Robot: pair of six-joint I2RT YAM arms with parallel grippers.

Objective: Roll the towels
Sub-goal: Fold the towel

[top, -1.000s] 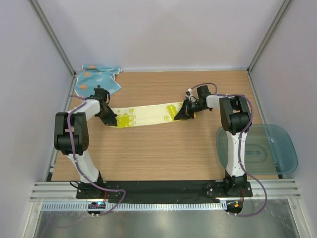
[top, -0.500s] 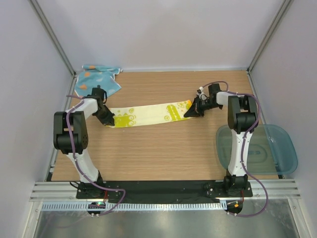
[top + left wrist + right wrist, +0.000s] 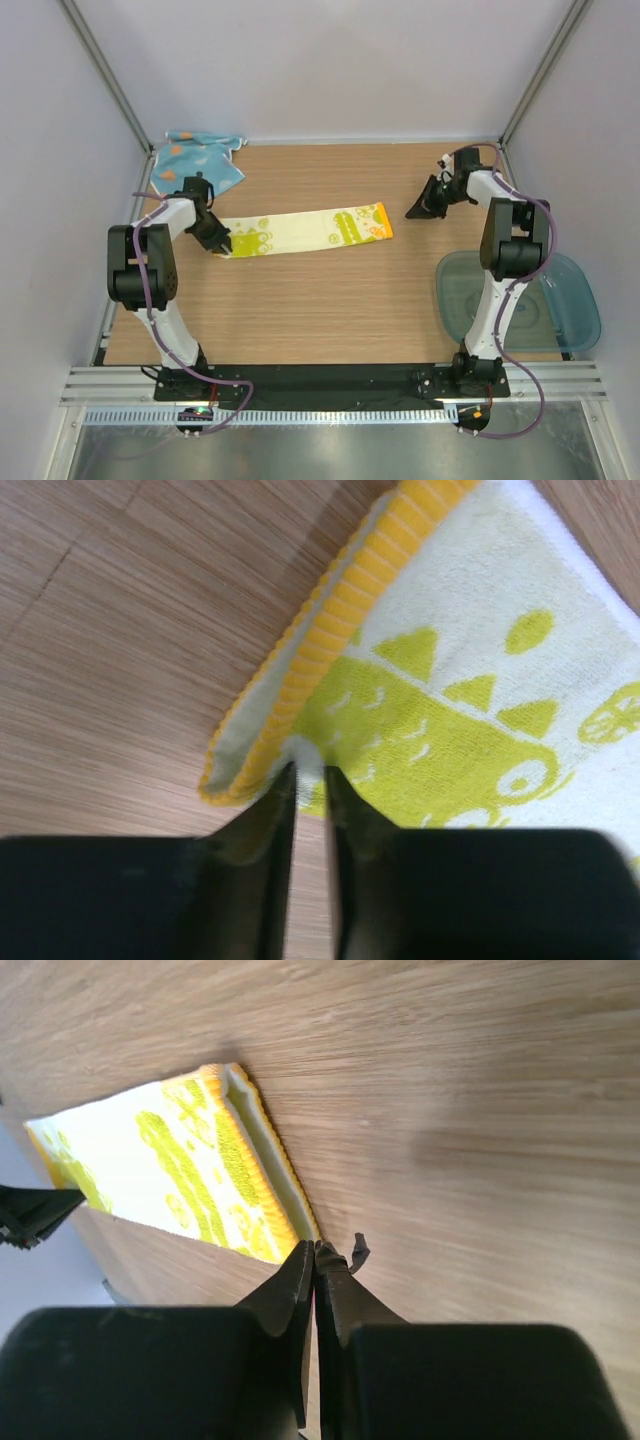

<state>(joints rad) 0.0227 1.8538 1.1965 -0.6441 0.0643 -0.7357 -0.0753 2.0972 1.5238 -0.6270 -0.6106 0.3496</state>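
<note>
Since a second ago the right gripper (image 3: 413,212) has left the orange-edged end of the yellow towel (image 3: 310,230) and swung off toward the far right corner of the desk (image 3: 320,310), while the left gripper (image 3: 214,240) has stayed at the towel's other end, shifting only slightly outward. From above, the yellow towel lies flat as a long folded strip between the two grippers: one end is at the left gripper's tips, and the other is well short of the right gripper, with bare wood between them. In the right wrist view the right gripper (image 3: 314,1250) has its fingers pressed together with nothing between them, and the yellow towel (image 3: 170,1160) lies ahead of the tips and to their left, its folded edge showing two layers. In the left wrist view the left gripper (image 3: 310,775) has its fingers a narrow slit apart, the tips set down on the corner of the yellow towel (image 3: 450,680) just inside its ribbed orange hem, and the green cartoon print spreads ahead of the tips and to their right. The light blue towel (image 3: 195,160) sits crumpled in the back corner, behind the left gripper and apart from it. A clear bluish tub (image 3: 545,300) rests nearer the arm bases than the right gripper, well apart from it.
</note>
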